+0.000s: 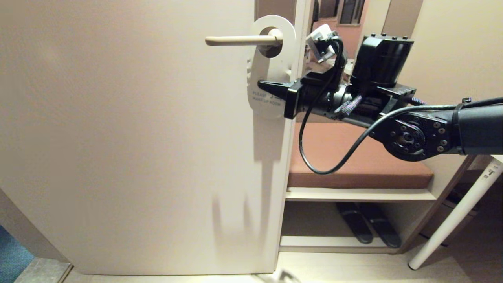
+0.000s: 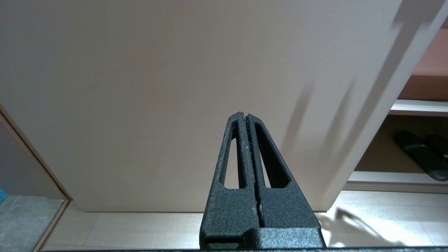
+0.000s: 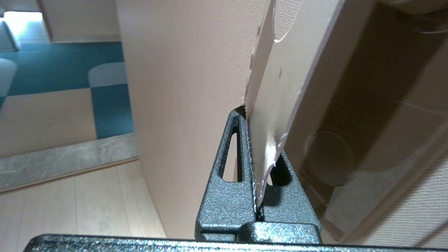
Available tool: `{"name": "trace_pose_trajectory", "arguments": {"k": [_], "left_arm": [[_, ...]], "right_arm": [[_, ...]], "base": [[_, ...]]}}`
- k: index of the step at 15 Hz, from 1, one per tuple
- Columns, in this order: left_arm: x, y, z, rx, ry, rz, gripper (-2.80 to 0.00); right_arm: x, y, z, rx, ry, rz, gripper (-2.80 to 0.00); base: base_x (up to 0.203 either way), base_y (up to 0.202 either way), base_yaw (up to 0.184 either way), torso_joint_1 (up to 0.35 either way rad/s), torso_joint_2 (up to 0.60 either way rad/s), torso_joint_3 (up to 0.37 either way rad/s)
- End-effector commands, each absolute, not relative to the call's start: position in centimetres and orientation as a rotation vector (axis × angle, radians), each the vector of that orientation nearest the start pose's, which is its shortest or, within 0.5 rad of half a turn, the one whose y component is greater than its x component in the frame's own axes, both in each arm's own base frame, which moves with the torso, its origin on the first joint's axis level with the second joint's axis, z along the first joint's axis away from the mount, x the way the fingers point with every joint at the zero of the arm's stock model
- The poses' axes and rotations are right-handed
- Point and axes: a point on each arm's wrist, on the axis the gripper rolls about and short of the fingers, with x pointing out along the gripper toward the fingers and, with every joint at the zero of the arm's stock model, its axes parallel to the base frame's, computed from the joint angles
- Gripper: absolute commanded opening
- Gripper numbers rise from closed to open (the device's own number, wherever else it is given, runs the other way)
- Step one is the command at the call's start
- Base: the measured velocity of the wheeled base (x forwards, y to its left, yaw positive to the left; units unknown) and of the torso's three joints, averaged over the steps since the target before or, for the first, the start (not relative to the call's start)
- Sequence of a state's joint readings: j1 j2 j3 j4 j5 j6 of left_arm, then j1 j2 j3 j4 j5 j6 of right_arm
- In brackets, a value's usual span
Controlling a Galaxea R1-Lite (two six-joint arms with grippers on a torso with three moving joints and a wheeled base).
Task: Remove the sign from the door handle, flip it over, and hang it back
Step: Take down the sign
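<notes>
The cream door [image 1: 129, 137] fills the left and centre of the head view, with a bench shelf unit [image 1: 353, 194] seen at the right, a brown cushion [image 1: 353, 157] on it and dark slippers [image 1: 367, 226] below. The right arm [image 1: 452, 125] reaches in from the right edge at mid height. The sign [image 1: 275, 67], its pale side showing "PLEASE MAKE UP ROOM", is hung at the upper centre with its hole around the door handle [image 1: 241, 40]. The right gripper [image 1: 271, 88] is clamped on the sign's lower half; in the right wrist view its fingers [image 3: 241, 154] are closed on the sheet's edge. In the left wrist view the left gripper [image 2: 245, 119] is seen at lower centre, fingers [image 2: 231, 164] pressed together on nothing, facing the door's lower part.
</notes>
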State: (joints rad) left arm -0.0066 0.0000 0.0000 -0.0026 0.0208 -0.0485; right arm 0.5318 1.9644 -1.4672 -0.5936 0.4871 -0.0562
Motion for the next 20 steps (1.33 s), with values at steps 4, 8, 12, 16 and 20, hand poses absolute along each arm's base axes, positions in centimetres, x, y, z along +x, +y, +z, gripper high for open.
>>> {"name": "trace_pose_trajectory", "arguments": {"k": [4,8,12,16,20], "left_arm": [[-2.3,0.1,7.6,-0.049,-0.002,0.014,-2.8],[-2.3,0.1,7.6,-0.049,-0.002,0.015,-2.8],[-2.3,0.1,7.6,-0.049,-0.002,0.015,-2.8],[-2.3,0.1,7.6,-0.049,-0.002,0.015,-2.8],[-2.3,0.1,7.6,-0.049,-0.002,0.015,-2.8]], "right_arm": [[33.0,23.1,27.0,-0.042,-0.128,0.963,-2.8],[32.0,24.9,26.8,-0.035,-0.122,0.922,-2.8],[31.6,26.5,26.4,-0.021,-0.157,0.903,-2.8],[31.5,27.3,26.6,-0.001,-0.227,0.891,-2.8],[31.4,27.7,26.6,-0.038,-0.251,0.898,-2.8]], "base": [[0.0,0.0,0.0,0.0,0.0,0.0],[0.0,0.0,0.0,0.0,0.0,0.0],[0.0,0.0,0.0,0.0,0.0,0.0],[0.0,0.0,0.0,0.0,0.0,0.0],[0.0,0.0,0.0,0.0,0.0,0.0]]}}
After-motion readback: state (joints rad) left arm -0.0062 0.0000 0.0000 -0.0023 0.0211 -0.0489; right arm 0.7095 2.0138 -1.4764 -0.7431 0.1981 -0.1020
